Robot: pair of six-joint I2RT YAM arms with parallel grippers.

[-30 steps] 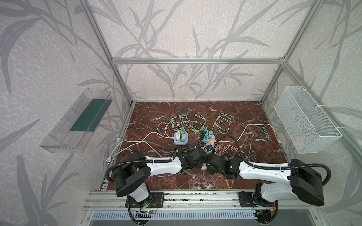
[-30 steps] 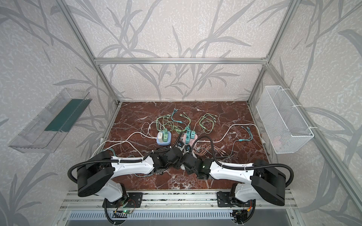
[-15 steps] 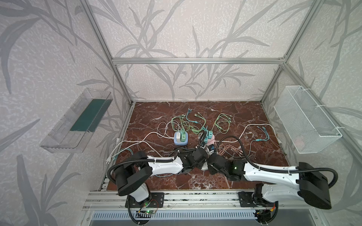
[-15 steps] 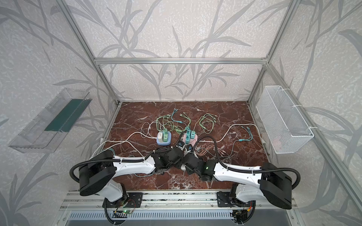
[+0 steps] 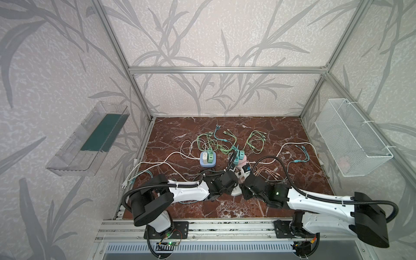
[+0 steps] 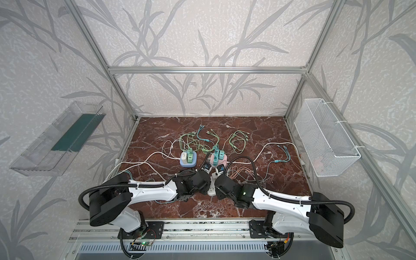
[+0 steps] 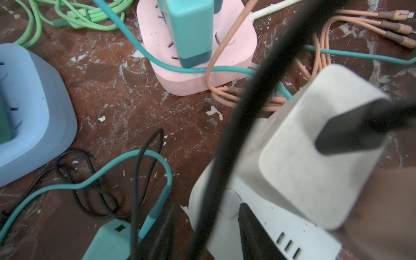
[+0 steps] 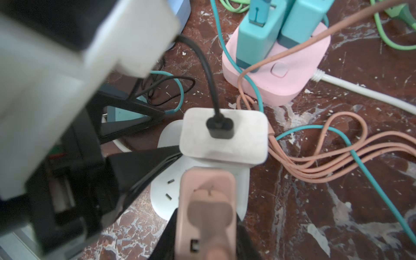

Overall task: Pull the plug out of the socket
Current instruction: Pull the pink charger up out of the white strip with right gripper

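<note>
On the marble table (image 5: 281,130): you have several sockets and loose cables. The one being worked, the white socket (image 8: 161,191), lies at the front middle.
Arms: the left arm (image 5: 186,194) and right arm (image 5: 315,202) both reach low to the centre in both top views, so each gripper meets that socket from its own side.
Socket lie: flat on the table, its long axis roughly front to back as far as you can judge. A white adapter (image 8: 225,135) carrying a black cable (image 8: 209,74) stands at its far end.
Pink plug (image 8: 208,186): this is the thing to pull, by my reading. It sits over the socket's near half, just beside the white adapter. Its long axis rises from the socket face toward the right wrist camera, prongs presumably pointing down. You cannot see whether they are seated.
Right gripper (image 8: 207,227): fingers clamped on the plug's two sides, probably so that a pull runs along the prongs.
Left gripper (image 8: 171,134): fingers apart, one laid on the socket top against the white adapter, one beside the far end. It is likely there to pin the socket down. Whether the fingers pinch it, you cannot tell.
</note>
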